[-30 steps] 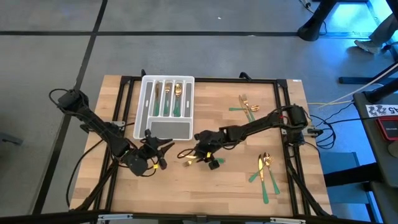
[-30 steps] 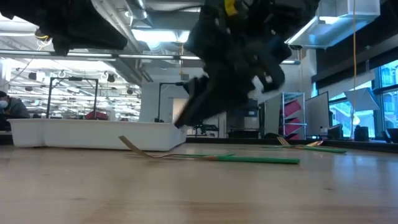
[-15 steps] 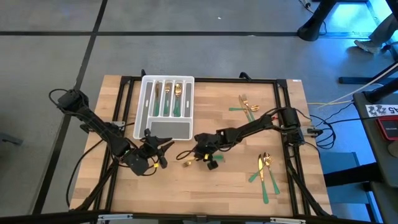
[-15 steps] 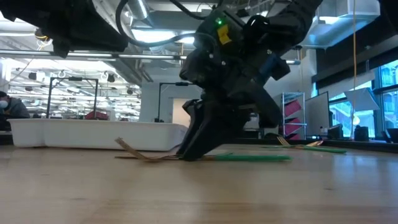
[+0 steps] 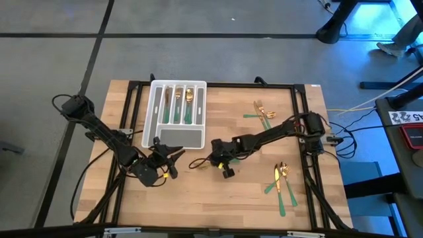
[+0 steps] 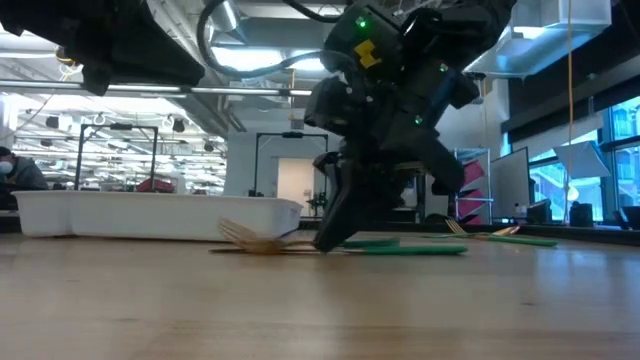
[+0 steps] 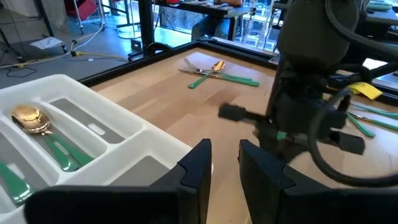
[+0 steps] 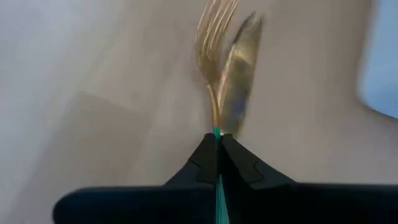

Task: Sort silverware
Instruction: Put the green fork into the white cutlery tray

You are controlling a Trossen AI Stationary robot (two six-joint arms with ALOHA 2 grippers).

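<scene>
fork [image 8: 214, 37] seemingly level, tines away from right tool [image 8: 217, 149].

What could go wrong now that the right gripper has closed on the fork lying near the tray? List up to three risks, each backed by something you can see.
1. The right gripper pinches the fork on its thin green handle, so it may swivel or slip when lifted.
2. The fork's gold head points toward the white tray; a low carry could catch the tray wall.
3. The left gripper waits close by, so the arms might bump.
</scene>
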